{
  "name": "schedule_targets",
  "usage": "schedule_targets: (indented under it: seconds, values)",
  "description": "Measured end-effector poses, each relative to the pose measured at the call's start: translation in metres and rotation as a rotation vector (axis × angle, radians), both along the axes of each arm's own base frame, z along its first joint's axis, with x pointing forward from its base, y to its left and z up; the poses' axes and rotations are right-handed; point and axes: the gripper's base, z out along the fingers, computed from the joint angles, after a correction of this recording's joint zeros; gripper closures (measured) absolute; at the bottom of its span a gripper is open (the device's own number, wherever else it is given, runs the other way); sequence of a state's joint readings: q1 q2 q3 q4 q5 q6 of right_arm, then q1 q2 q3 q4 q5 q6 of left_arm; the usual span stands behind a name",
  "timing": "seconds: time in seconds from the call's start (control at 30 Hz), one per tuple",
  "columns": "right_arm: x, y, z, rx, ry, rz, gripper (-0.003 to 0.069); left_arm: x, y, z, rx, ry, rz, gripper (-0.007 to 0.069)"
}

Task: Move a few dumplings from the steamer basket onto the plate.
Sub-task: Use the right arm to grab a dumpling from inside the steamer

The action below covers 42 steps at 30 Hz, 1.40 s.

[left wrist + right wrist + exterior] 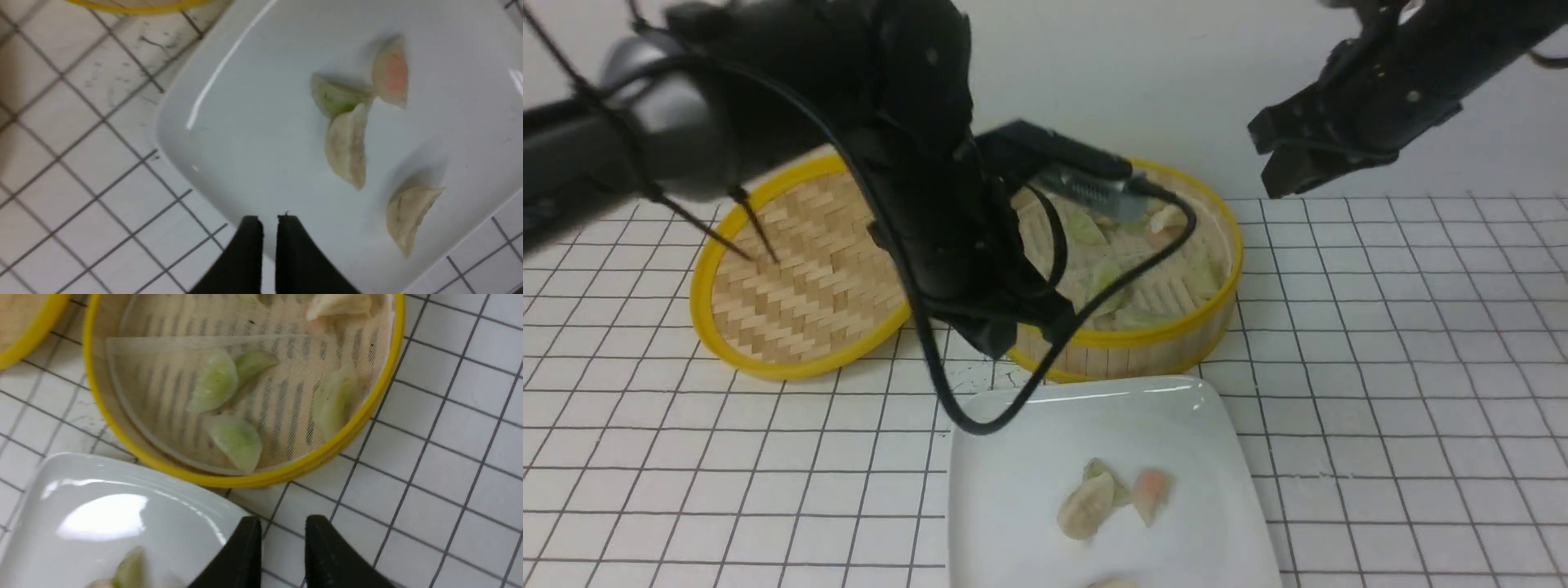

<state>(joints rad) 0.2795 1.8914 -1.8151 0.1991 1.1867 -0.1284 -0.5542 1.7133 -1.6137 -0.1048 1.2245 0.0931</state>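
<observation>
1. The left claw [269,219] hangs clenched and empty above the plate [229,163], where four dumplings [346,149] lie
2. The right claw [282,523], slightly parted and holding nothing, hovers near the steamer basket [253,482], seemingly lined up to reach the green dumplings [214,381] inside
3. The lid [800,269] lies aside on the tabletop [1380,367], leaving the basket open

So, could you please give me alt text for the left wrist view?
Four dumplings lie on the white plate: pinkish, green and beige ones clustered, another beige one apart. The left pincer hangs shut and empty over the plate's rim, above a gridded tabletop.
</observation>
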Motion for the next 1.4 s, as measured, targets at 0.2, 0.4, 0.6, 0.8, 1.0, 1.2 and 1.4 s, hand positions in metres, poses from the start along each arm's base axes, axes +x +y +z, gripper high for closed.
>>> schedule_targets:
  seconds: [0.2, 0.4, 0.6, 0.8, 1.0, 1.2, 1.4]
  values:
    - [0.045, 0.027, -0.048, -0.073, 0.016, 0.039, 0.0302, -0.051, 0.032, 0.078, -0.133, -0.178, 0.041, 0.0631]
    - [0.078, 0.040, -0.102, -0.158, 0.034, 0.058, 0.0236, -0.114, 0.070, 0.118, -0.218, -0.292, 0.046, 0.0631]
    - [0.091, 0.043, -0.131, -0.180, 0.058, 0.061, 0.0232, -0.147, 0.090, 0.120, -0.242, -0.323, 0.045, 0.0631]
    - [0.093, 0.046, -0.143, -0.181, 0.073, 0.065, 0.0232, -0.154, 0.095, 0.106, -0.220, -0.287, 0.046, 0.0631]
    - [0.095, 0.046, -0.145, -0.186, 0.066, 0.065, 0.0344, -0.154, 0.094, 0.100, -0.208, -0.267, 0.047, 0.0631]
    - [0.096, 0.048, -0.134, -0.198, 0.055, 0.087, 0.0595, -0.154, 0.094, 0.100, -0.208, -0.267, 0.047, 0.0631]
    - [0.094, 0.065, -0.110, -0.164, 0.007, 0.115, 0.0618, -0.154, 0.094, 0.100, -0.208, -0.267, 0.047, 0.0631]
